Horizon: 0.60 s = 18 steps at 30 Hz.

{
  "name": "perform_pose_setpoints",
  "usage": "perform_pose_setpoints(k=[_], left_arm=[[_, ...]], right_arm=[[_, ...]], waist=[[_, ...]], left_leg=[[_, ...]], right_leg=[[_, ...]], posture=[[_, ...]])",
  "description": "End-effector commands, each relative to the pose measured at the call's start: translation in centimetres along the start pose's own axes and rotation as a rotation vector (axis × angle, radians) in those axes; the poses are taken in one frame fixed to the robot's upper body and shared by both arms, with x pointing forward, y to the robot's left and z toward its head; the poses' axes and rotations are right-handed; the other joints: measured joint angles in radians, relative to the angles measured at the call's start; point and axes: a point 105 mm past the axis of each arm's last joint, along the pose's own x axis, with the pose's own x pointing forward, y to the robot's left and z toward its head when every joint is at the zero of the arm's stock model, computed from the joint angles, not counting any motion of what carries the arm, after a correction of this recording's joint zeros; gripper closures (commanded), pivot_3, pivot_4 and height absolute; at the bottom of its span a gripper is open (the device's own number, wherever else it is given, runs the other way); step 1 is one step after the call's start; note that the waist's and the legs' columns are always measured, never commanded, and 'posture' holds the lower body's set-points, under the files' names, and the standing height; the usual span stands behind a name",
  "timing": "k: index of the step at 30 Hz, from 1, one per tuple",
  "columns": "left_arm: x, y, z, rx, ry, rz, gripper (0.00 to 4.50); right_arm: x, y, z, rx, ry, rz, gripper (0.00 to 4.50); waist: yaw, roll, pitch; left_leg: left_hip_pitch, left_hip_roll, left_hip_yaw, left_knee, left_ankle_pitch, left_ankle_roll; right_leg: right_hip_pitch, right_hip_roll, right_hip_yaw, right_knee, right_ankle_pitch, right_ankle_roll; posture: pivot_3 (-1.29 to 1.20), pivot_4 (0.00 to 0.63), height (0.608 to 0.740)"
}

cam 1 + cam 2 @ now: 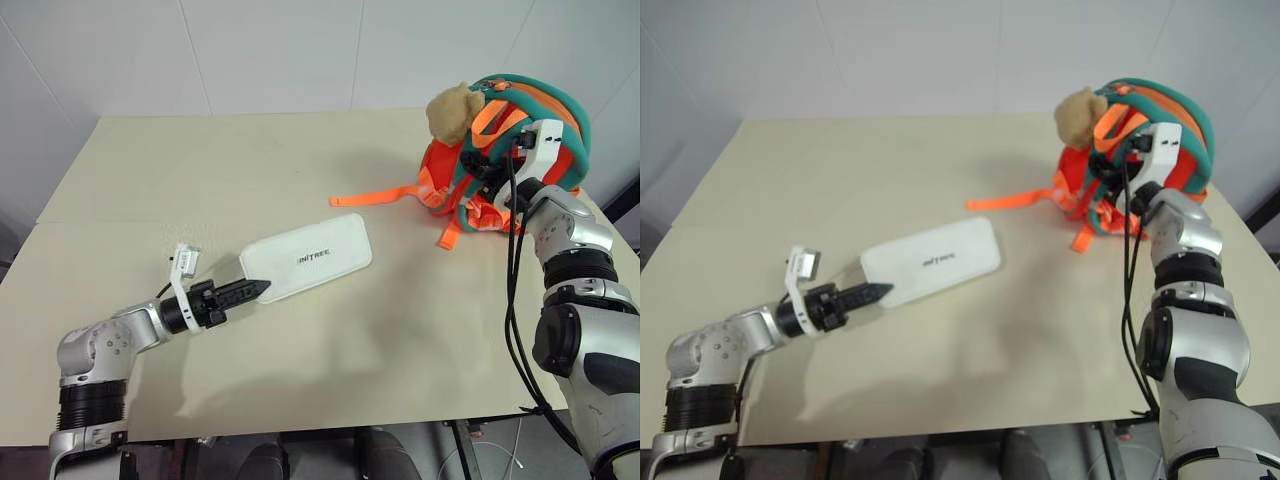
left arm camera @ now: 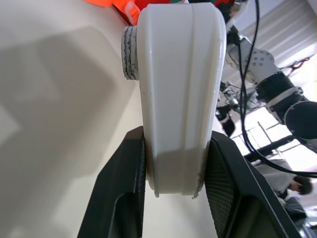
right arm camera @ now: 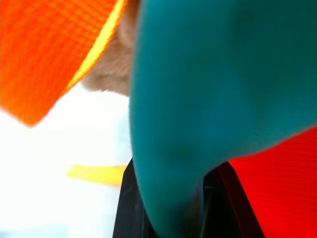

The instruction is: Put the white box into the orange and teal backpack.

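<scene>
Clamping white box (image 1: 308,258) by near end, left gripper (image 1: 256,289) at table (image 1: 200,170) 8 o'clock. Right gripper (image 1: 492,168) pinched on teal strap of orange and teal backpack (image 1: 520,110), 2 o'clock. Risks: end-only grip lets box tilt or slip; strap pull tips backpack; no opening visible yet.

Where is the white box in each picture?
Left eye view: white box, middle of the table.
Right eye view: same, a bit left.
Left wrist view: fills the centre, clamped by the left end effector.
Right wrist view: not there.
Shared landmark: orange and teal backpack.
</scene>
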Motion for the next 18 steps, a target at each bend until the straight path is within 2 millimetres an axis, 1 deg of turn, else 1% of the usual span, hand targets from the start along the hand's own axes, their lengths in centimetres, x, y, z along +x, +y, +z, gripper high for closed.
perform_pose_setpoints(k=[1,2,3,5,7,8,11,13,14,18], left_arm=[[-1.4,0.2,1.3,0.058,-0.061,0.017,3.21],[-1.8,0.5,1.4,0.065,-0.069,0.032,3.21],[-1.9,0.6,1.5,0.069,-0.073,0.039,3.21],[-2.7,1.2,1.7,0.087,-0.093,0.076,3.21],[-3.8,2.2,1.7,0.088,-0.105,0.127,3.21],[-4.3,2.6,1.7,0.084,-0.112,0.147,3.21],[-5.3,3.4,1.5,0.081,-0.117,0.185,3.21],[-5.7,3.7,1.5,0.085,-0.123,0.203,3.21],[-6.0,3.9,1.4,0.086,-0.132,0.213,3.21],[-6.8,4.2,1.4,0.093,-0.168,0.244,3.21]], right_arm=[[0.1,5.7,3.6,0.05,-0.014,0.332,3.95],[-0.5,7.1,3.7,0.086,0.015,0.419,3.95],[-0.9,8.0,3.8,0.109,0.035,0.469,3.95],[-2.9,11.0,4.0,0.187,0.115,0.628,3.95],[-5.6,14.0,4.1,0.238,0.213,0.799,3.95],[-6.5,14.9,4.2,0.257,0.248,0.846,3.95],[-8.8,16.7,4.4,0.294,0.329,0.928,3.95],[-9.9,17.4,4.5,0.304,0.371,0.961,3.95],[-10.4,17.5,4.5,0.312,0.39,0.965,3.95],[-12.3,17.7,4.6,0.343,0.463,0.988,3.95]], waist=[[-0.001,0.002,0.001],[-0.001,0.002,0.001],[0.002,0.002,0.001],[0.006,0.002,0.001],[0.011,0.002,0.001],[0.011,0.002,0.001],[0.009,0.002,0.001],[0.01,0.002,0.001],[0.011,0.002,0.001],[0.013,0.002,0.001]], left_leg=[[0.0,0.0,0.0,0.0,0.0,0.0],[0.0,0.0,0.0,0.0,0.0,0.0],[-0.001,0.001,0.001,0.0,0.0,0.0],[-0.001,0.003,0.0,0.0,-0.001,-0.001],[-0.004,0.003,0.0,-0.001,-0.001,-0.002],[-0.005,0.004,0.0,0.0,-0.001,-0.002],[-0.008,0.004,0.002,0.0,-0.002,-0.001],[-0.008,0.003,0.003,0.001,-0.003,0.0],[-0.008,0.003,0.003,0.001,-0.005,0.003],[-0.008,0.003,0.003,0.002,-0.006,0.004]], right_leg=[[0.0,0.0,0.0,0.0,0.0,0.0],[-0.001,0.0,0.001,0.001,0.0,0.0],[-0.002,0.0,0.001,0.001,0.0,0.0],[-0.004,0.002,0.0,0.003,-0.001,-0.002],[-0.007,0.002,0.0,0.003,-0.001,-0.002],[-0.009,0.002,-0.001,0.004,-0.002,-0.003],[-0.013,0.001,-0.001,0.004,-0.002,-0.003],[-0.013,0.001,-0.001,0.004,-0.002,-0.003],[-0.012,0.001,-0.001,0.004,-0.002,-0.003],[-0.013,0.0,-0.002,0.004,-0.002,-0.003]], posture=[[0.0,0.15,0.74],[0.0,0.15,0.74],[0.0,0.15,0.74],[0.0,0.15,0.74],[0.0,0.15,0.74],[0.0,0.15,0.74],[0.0,0.15,0.74],[0.0,0.15,0.74],[0.0,0.15,0.74],[0.0,0.15,0.74]])
